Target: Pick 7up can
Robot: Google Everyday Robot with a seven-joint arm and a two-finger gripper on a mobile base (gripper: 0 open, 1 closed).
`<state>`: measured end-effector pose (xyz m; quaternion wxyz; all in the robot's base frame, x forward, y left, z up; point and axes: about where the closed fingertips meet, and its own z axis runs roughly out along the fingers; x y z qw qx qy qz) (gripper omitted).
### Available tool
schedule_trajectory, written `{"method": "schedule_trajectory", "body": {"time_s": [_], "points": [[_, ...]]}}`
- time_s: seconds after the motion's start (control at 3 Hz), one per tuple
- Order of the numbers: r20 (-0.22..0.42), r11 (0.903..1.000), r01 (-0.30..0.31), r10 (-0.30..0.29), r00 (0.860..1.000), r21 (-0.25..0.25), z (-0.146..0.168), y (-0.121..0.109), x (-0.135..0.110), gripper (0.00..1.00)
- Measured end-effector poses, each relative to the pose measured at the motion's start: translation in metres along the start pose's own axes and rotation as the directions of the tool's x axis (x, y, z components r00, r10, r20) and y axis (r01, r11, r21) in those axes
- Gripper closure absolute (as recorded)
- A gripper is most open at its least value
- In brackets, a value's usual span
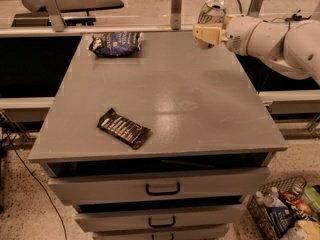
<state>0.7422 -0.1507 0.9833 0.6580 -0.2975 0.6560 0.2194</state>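
Gripper (pixel 208 32) is clamped on the 7up can (pixel 212 11), held above the far right corner of the table (pixel 175 94), apparently off its surface. Lift is in hand; you next need a steady rise without loosening.

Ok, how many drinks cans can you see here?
1: the 7up can, gripped in the pincer at the table's far right edge. The floor basket's clutter may hide others.

We count one 7up can (pixel 212 11), one blue snack bag (pixel 116 43), one black wrapper bar (pixel 123 128) and three drawers (pixel 162 184). We see one gripper (pixel 206 30), up over the far right corner of the one table (pixel 165 84), holding the can.
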Motion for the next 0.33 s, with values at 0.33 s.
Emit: {"method": "schedule_trajectory", "body": {"time_s": [0.33], "points": [[0.008,0.9999,-0.005,0.005,1.000,-0.015,0.0025,0.0061,-0.0036,1.00]]}}
